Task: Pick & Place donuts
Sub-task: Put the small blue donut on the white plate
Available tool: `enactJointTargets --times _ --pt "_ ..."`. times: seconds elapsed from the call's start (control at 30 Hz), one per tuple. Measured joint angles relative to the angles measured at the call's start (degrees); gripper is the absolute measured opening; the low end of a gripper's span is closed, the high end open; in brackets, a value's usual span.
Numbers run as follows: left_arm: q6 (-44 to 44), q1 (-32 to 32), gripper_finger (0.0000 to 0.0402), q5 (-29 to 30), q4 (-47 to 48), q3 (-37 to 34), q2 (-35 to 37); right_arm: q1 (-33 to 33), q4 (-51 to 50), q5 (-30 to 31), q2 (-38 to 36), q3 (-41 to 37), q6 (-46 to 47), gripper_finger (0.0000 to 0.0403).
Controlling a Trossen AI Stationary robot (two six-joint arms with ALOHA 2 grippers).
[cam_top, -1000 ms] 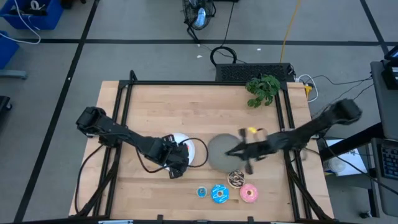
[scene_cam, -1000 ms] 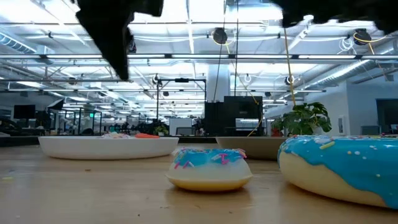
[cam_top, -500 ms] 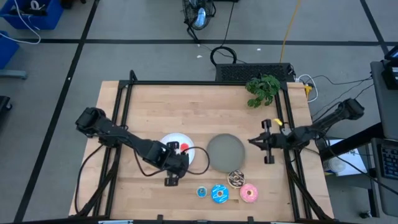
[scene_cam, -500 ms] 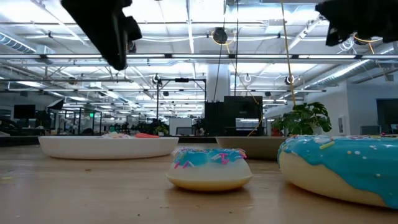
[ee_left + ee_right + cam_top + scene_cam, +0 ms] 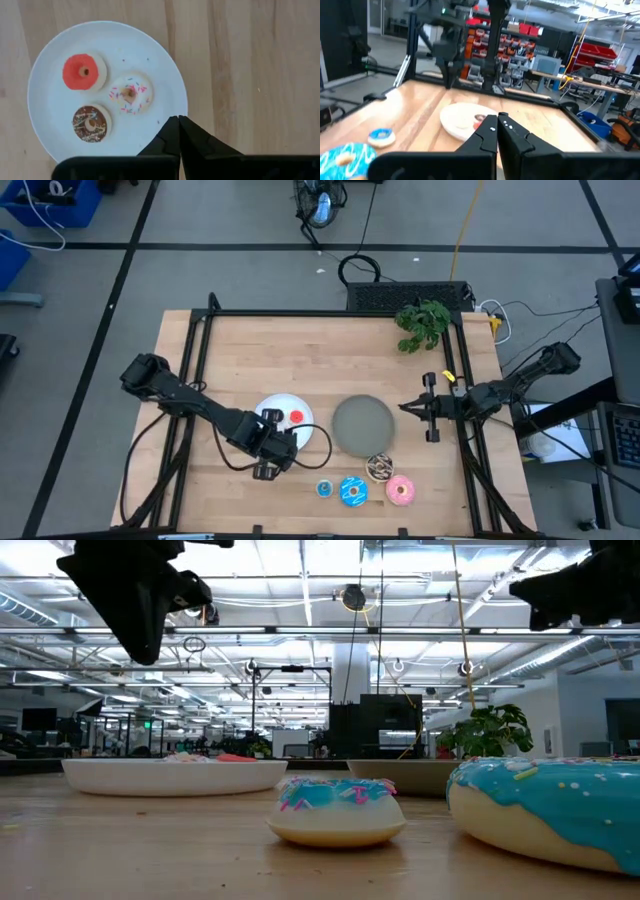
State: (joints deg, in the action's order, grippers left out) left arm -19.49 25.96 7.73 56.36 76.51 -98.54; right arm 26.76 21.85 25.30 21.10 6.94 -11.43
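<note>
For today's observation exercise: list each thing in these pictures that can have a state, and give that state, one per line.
Left claw: shut, empty, raised over the white plate's rim.
Right claw: shut, empty, right of the grey plate.
White plate: holds three tiny donuts.
Grey plate: empty.
Red donut: flat on the white plate.
Small blue donut: on the table.
Pink donut: on the table.

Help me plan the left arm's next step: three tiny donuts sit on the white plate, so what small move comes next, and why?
Probably swing the shut, empty left gripper back to the left, away from the tiny blue donut. The white plate holds the red, cream and brown tiny donuts; the blue one lies on the table nearby, beside the larger donuts. The right gripper waits shut at the table's right edge.
</note>
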Motion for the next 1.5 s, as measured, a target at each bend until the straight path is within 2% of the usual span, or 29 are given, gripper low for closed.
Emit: enactJointTargets --times 0.13,0.23,0.4,0.6,0.83,0.93,1.13,1.37,1.5 --pt "1.6 0.0 0.001 -0.4 0.6 0.0 0.0 0.0 -1.2 0.0 0.0 0.0 0.2 0.0" --pt "5.4 0.1 0.0004 -3.4 0.6 -0.1 0.4 0.0 -0.9 0.0 0.0 0.0 0.2 0.0" --pt "8.5 0.1 0.0003 -3.3 -3.1 -1.8 6.2 0.0 -0.6 0.0 0.0 0.0 -0.5 0.0" --pt "3.0 -1.7 0.0004 -1.5 -10.0 -11.5 18.8 0.0 -0.7 0.0 0.0 0.0 -0.7 0.0" --pt "-2.7 -2.3 0.0003 -1.7 -19.4 -24.7 28.0 0.0 1.4 0.0 0.0 0.0 -1.2 0.0" --pt "-3.6 -2.3 0.0002 -1.9 -21.9 -28.0 28.9 0.0 3.3 0.0 0.0 0.0 -1.2 0.0" --pt "-5.1 -2.3 0.0006 -1.6 -23.8 -29.3 28.8 0.0 4.6 0.1 0.0 0.0 -1.3 0.0" --pt "-5.0 -2.3 0.0006 2.3 -29.0 -29.1 28.8 0.0 4.7 0.1 0.0 0.0 -1.7 0.0" --pt "-3.0 -1.5 0.0004 1.4 -30.9 -24.9 23.4 0.0 4.7 0.1 0.0 0.0 -1.7 0.0"
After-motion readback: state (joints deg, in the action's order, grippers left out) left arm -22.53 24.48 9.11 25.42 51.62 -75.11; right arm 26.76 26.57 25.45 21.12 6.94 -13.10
